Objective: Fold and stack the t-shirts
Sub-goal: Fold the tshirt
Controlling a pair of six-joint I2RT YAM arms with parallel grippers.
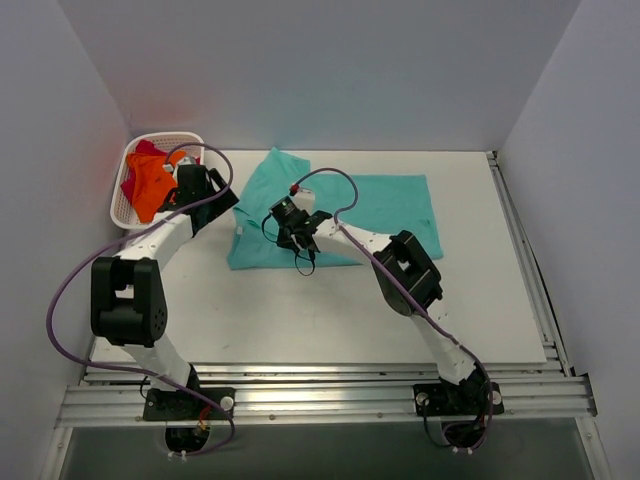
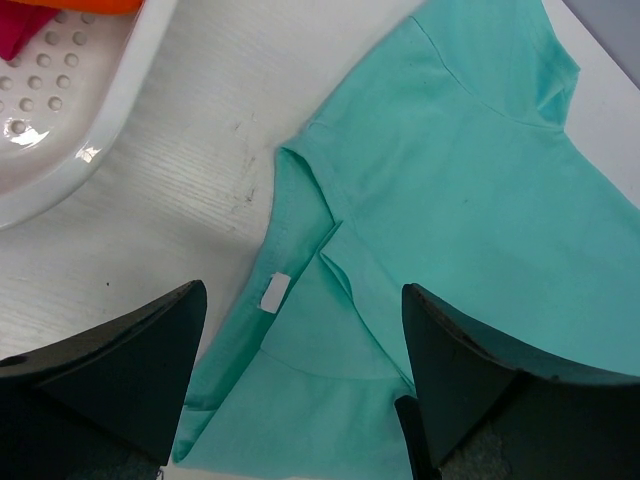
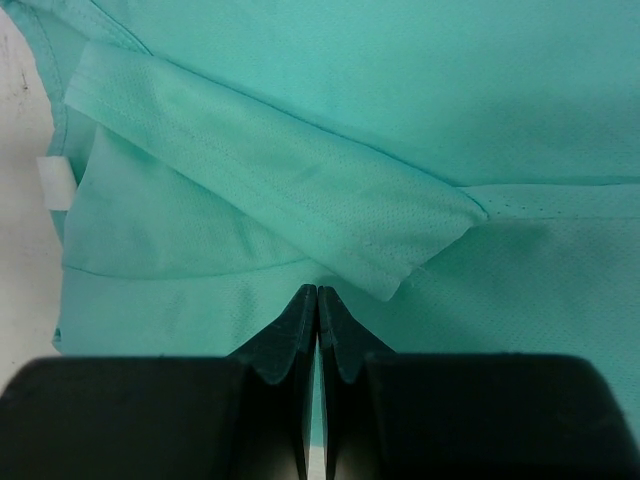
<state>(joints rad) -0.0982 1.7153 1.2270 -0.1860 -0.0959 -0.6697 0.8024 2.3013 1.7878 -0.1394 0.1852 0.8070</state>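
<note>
Folding the green tee point(image 1: 390, 200), the right gripper point(image 3: 317, 296) is pinching its cloth while the left gripper point(image 2: 302, 300) is hanging open above its edge, probably needing to grab next.

The white-and-black left arm point(image 1: 160, 240) bends at its elbow and reaches forward and to the right. Its black two-finger left gripper point(image 2: 302, 300) points down with the jaws spread wide. The white-and-black right arm point(image 1: 420, 300) folds leftwards towards the middle with its wrist low, and the black two-finger right gripper point(image 3: 317, 300) has its fingertips pressed together, no gap showing.
</note>
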